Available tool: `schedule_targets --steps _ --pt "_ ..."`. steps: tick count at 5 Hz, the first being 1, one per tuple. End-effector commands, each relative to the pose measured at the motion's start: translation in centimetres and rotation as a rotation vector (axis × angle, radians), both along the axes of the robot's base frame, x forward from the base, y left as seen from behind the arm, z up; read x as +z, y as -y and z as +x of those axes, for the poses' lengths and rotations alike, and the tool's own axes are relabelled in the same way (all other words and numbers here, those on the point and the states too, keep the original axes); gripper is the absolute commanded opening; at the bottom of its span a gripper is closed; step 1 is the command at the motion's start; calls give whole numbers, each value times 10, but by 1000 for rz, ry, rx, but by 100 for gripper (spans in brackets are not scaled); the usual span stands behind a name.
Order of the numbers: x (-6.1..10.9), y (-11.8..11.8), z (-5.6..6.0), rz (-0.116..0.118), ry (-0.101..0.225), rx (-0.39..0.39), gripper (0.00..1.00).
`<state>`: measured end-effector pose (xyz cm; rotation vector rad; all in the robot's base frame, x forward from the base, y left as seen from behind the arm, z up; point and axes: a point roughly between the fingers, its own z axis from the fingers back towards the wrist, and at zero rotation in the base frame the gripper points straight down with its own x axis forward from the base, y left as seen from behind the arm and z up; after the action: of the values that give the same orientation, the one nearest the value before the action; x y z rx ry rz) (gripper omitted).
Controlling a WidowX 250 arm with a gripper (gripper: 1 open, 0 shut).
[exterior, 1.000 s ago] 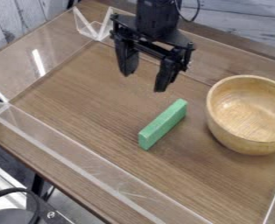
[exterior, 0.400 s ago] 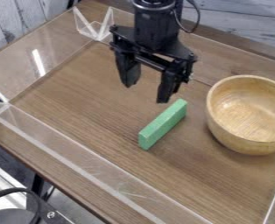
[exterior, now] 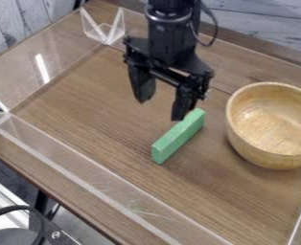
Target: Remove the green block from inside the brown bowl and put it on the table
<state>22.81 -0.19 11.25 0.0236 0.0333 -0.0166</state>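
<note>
A: Flat green rectangular block — lying on the brown wood-grain table, just beside the round tan wooden bowl. Nothing inside that bowl.

B: Noted. Black gripper spread wide, clasping nothing, hanging above the block's far end.

A: Judged not done — the grasp is still to come.

No readable text, labels, brands, numbers or signs anywhere in the frame, from top to bottom.
</note>
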Motion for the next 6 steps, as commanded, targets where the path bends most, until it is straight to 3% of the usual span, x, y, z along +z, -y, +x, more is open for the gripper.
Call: schedule_targets --steps 1,3,5,6 --pt "-2 -3 3 -34 53 15 100" --pt "-23 -9 -2 -99 101 33 100" --pt "-22 -9 19 -122 74 14 100" --pt "-15 -6 18 -110 46 28 100"
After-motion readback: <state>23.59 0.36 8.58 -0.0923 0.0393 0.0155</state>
